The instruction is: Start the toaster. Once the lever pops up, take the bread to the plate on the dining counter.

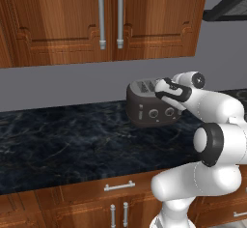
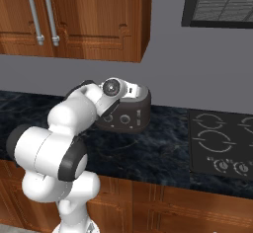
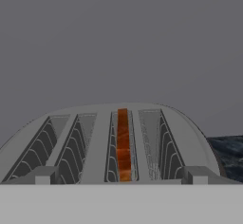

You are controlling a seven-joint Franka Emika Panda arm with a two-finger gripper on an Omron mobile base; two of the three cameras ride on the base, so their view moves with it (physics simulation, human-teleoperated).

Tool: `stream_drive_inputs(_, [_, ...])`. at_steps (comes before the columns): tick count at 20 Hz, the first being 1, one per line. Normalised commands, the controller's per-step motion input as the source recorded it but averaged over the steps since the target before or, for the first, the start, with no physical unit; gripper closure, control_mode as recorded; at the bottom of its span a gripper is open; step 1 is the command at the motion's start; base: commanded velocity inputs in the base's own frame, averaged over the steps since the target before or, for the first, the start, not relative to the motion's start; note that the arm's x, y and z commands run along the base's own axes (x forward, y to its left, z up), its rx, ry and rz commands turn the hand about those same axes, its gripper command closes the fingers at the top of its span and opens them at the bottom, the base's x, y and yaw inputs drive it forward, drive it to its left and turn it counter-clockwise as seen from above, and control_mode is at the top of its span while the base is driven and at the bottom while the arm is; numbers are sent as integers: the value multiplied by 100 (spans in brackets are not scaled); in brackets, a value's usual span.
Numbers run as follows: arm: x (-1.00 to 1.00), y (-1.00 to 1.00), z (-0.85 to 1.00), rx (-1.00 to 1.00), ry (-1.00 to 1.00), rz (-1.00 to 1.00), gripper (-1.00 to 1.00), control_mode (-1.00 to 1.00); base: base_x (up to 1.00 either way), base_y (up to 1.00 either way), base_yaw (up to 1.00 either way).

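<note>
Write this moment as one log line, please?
phase: at toaster | gripper: open, above slots | bread: in third slot | lever: untouched

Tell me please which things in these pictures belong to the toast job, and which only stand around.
Belong to the job:
- toaster on the black counter
- bread standing in the third slot from the left in the hand view
- lever on the toaster's front
- gripper over the toaster

Only standing around:
- stove top
- wall cabinets
</note>
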Motion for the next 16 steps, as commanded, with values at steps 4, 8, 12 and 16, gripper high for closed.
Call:
stream_drive_inputs(4, [0,0,0,0,0,0,-100,-100,0,0,0])
stream_drive_inputs(8, [0,0,0,0,0,0,-100,-100,0,0,0])
stream_drive_inputs(12, [0,0,0,0,0,0,-100,-100,0,0,0])
stream_drive_inputs(16, [0,0,0,0,0,0,-100,-100,0,0,0])
